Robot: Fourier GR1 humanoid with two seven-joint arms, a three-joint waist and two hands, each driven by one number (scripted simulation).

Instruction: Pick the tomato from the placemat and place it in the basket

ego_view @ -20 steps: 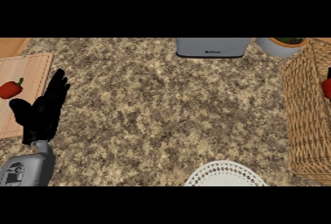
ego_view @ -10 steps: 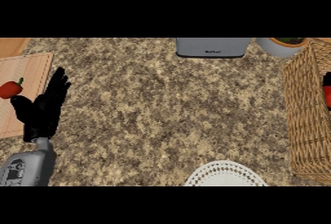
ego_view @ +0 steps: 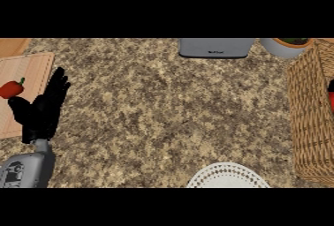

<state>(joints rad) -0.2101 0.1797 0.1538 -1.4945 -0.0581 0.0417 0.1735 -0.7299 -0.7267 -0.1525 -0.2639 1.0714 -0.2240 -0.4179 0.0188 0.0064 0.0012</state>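
One hand [ego_view: 42, 112], the left, rests open at the placemat's [ego_view: 26, 70] right edge, fingers straight. Just left of its fingertips lies the tomato [ego_view: 11, 88]; the basket [ego_view: 312, 110] stands well apart.

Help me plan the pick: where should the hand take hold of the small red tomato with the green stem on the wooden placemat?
Probably round the small red tomato's rounded body, below its green stem. Come from its right, where the open black left hand rests beside it on the wooden placemat.

basket [ego_view: 312, 110]: cut by right edge | white plate [ego_view: 227, 176]: bottom cropped
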